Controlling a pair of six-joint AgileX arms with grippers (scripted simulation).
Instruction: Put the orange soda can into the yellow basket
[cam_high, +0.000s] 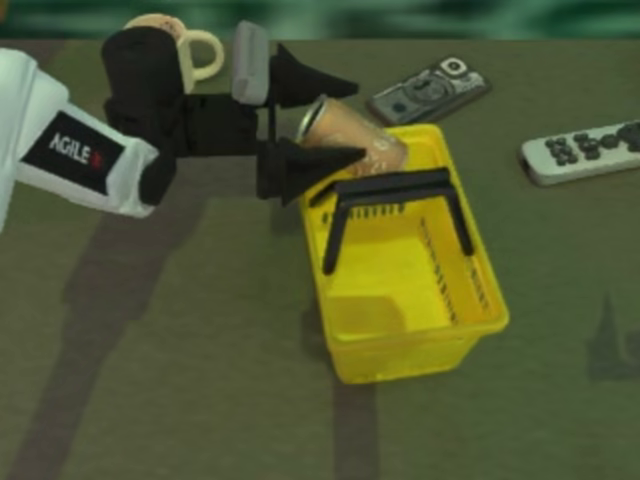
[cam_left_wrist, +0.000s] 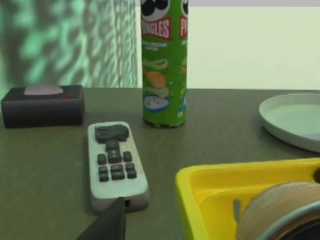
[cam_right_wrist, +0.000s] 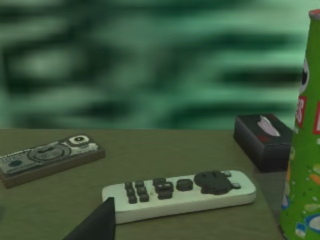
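Left gripper (cam_high: 322, 128) has just released the orange soda can (cam_high: 352, 136), tilted over the far-left corner of the yellow basket (cam_high: 490, 320). Drop step in hand. Next: can should be settling inside. Right arm isn't showing from above.

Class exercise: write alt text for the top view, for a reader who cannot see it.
The left gripper has just released the tilted orange soda can over the far-left corner of the yellow basket. A cream mug, a dark flat device and a white remote lie along the table's far side.
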